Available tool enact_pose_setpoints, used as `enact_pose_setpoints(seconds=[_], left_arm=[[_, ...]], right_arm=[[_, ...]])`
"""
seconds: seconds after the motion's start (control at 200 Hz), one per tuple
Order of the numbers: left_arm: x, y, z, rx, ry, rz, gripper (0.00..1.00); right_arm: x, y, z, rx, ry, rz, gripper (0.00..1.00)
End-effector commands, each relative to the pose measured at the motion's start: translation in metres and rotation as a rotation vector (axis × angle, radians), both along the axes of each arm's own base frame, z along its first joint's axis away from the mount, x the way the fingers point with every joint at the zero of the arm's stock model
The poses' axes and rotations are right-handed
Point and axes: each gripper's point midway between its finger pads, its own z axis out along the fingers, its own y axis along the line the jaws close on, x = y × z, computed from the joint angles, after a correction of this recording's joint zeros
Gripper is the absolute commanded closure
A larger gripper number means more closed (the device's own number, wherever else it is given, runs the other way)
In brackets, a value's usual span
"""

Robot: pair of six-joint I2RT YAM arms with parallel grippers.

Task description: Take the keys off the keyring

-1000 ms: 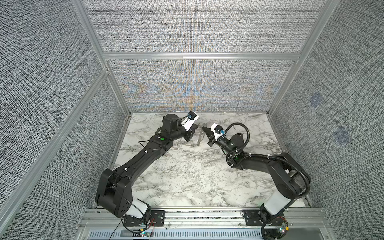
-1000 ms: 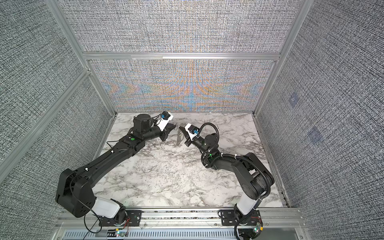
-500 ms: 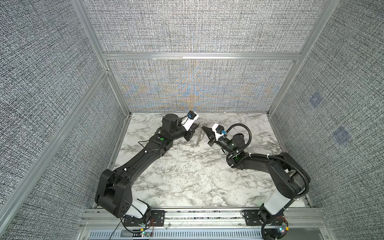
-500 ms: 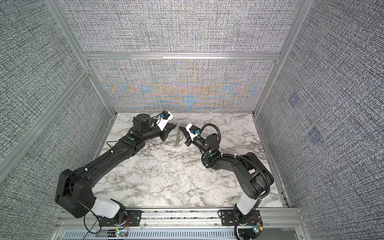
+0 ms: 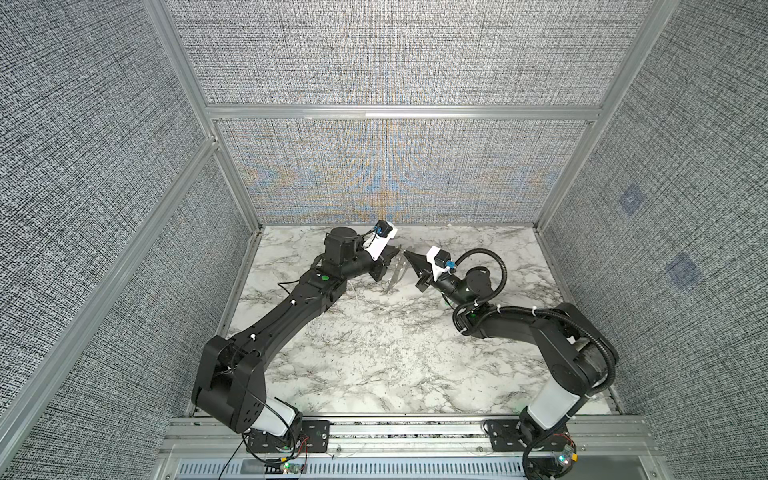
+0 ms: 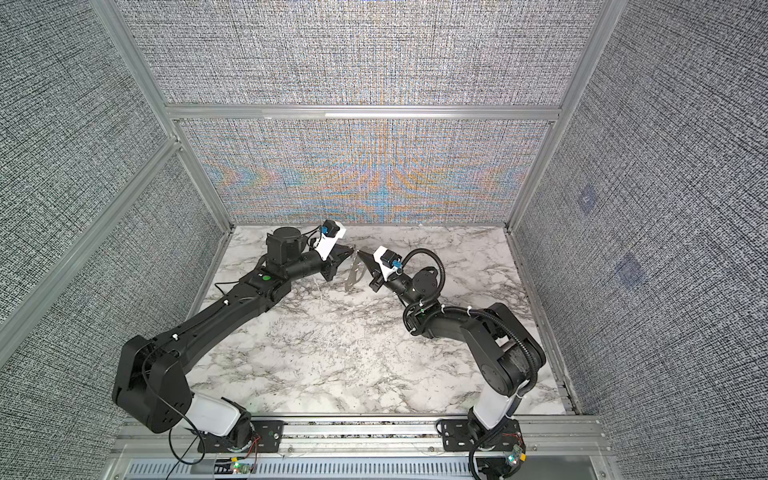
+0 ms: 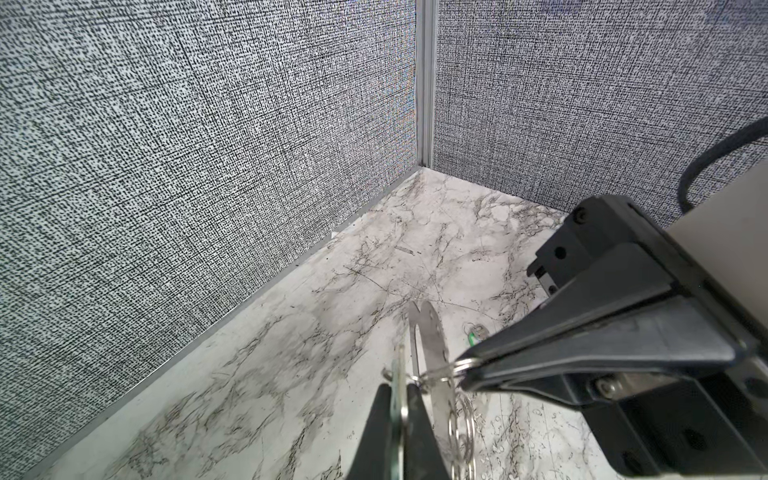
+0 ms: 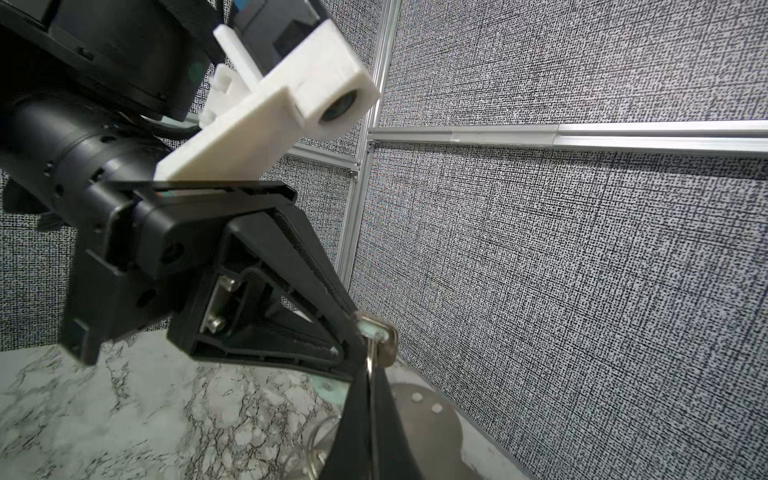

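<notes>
Currently the left tool (image 8: 354,328) is clamped on one key (image 8: 376,332) and the right tool (image 7: 463,368) pinches the thin keyring (image 7: 436,373), above the table (image 5: 374,353) near its back, other keys (image 5: 397,272) dangling between.

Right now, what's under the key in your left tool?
A flat holed metal plate and small wire rings hang below the key, above the marble table. The right tool hides where they join.

Silver keys (image 8: 377,333) on thin keyring (image 7: 438,372), aloft

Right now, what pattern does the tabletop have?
The tabletop is white marble with grey veins, clearest in a top view.
</notes>
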Motion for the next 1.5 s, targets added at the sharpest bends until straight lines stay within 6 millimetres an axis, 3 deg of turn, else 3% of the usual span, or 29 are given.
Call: enact_pose_setpoints(seconds=[0.0, 0.46, 0.735, 1.046, 1.376, 1.491], left_arm=[[0.005, 0.002, -0.003, -0.005, 0.005, 0.024, 1.0], [0.002, 0.002, -0.008, -0.001, 0.021, 0.018, 1.0], [0.002, 0.013, 0.007, 0.026, -0.034, 0.057, 1.0], [0.005, 0.019, 0.019, 0.054, -0.065, 0.089, 1.0], [0.01, 0.017, 0.025, 0.042, -0.056, 0.1, 1.0], [0.011, 0.017, 0.026, 0.04, -0.056, 0.105, 1.0]], right_arm=[[-0.007, -0.003, 0.021, 0.054, -0.066, 0.015, 1.0], [-0.007, -0.005, 0.024, 0.089, -0.048, 0.018, 1.0], [-0.004, -0.009, -0.003, 0.021, 0.009, -0.019, 1.0], [-0.004, -0.01, -0.017, -0.007, 0.034, -0.026, 1.0], [-0.004, -0.009, -0.021, -0.032, 0.056, -0.022, 0.74], [-0.002, -0.006, -0.023, -0.068, 0.081, -0.02, 0.69]])
